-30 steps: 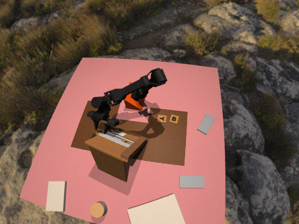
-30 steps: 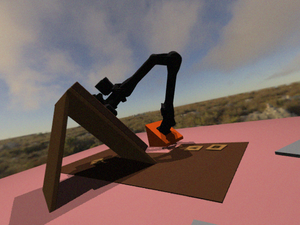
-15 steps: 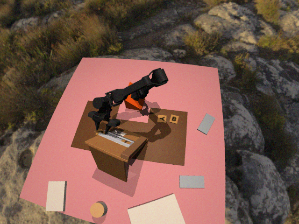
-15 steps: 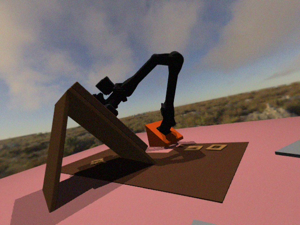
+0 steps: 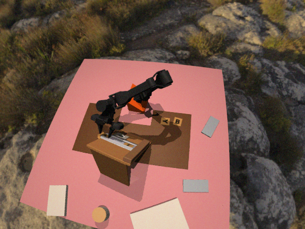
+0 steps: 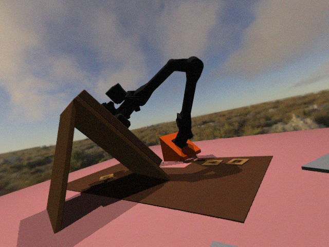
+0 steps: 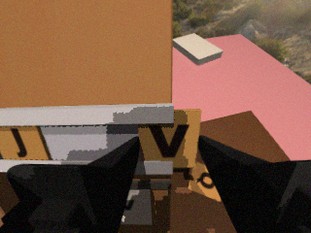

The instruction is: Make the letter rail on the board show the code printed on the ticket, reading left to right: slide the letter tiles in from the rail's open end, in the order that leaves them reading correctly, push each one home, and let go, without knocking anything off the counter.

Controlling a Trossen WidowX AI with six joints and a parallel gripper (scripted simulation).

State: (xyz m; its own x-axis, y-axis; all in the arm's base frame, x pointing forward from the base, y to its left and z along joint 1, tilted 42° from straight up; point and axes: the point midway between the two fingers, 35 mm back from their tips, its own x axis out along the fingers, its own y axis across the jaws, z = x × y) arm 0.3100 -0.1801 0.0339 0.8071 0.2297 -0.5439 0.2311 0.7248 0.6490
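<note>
So the end effector (image 5: 104,135) (image 7: 168,140) had the V tile (image 7: 168,141) clamped, partway into the letter rail (image 7: 87,116) (image 5: 118,142), and just needed to push it toward J (image 7: 20,143).

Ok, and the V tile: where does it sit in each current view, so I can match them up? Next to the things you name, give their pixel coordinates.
Top: the V tile (image 5: 99,135) is left of center, mostly hidden at the rail's open end, below the end effector (image 5: 104,136).
Exterior: not visible; the board blocks that spot.
Wrist: just right of center, V tile (image 7: 169,146) between the end effector's fingers.
Shared landmark: the board (image 5: 110,149) (image 6: 119,138) (image 7: 87,53), in all three.
</note>
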